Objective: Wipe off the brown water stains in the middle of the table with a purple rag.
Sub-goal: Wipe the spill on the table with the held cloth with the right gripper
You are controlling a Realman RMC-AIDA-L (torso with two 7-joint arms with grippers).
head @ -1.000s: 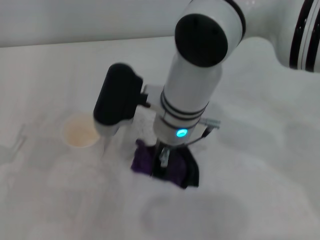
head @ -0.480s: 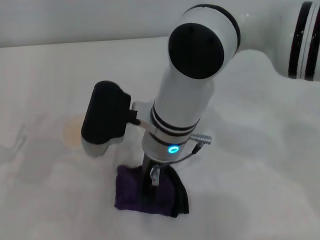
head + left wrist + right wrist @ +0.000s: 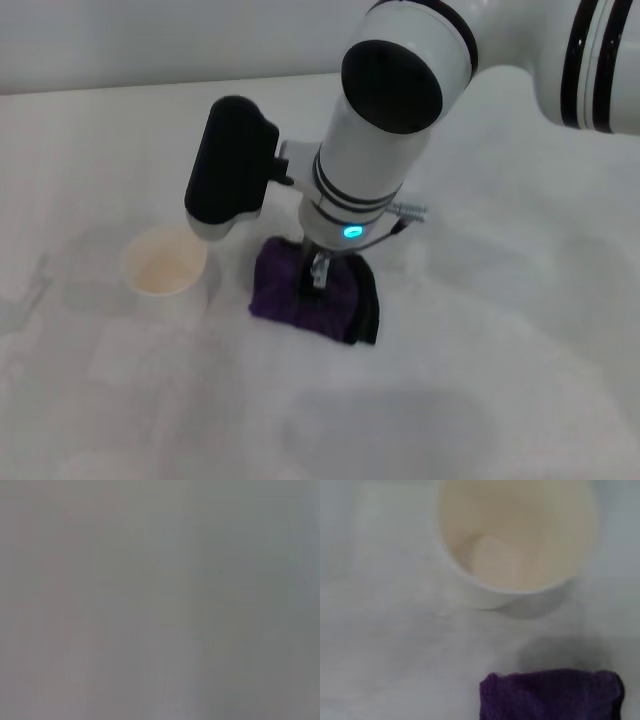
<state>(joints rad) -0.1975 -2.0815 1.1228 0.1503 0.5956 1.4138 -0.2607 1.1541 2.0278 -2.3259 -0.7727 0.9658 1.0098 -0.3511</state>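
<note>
While right claw [image 3: 318, 285] presses purple rag [image 3: 312, 298] on table [image 3: 500, 330], grip unclear; no writing.

Right arm reaching in from upper right, forearm angled steeply down toward mid tabletop [image 3: 520, 330]. Wrist LED lit blue-green. Black camera housing mounted on wrist's left side. Right claw [image 3: 318, 280] pointing down, fingers clamped on rag [image 3: 290, 295]. Left arm out of view.
</note>
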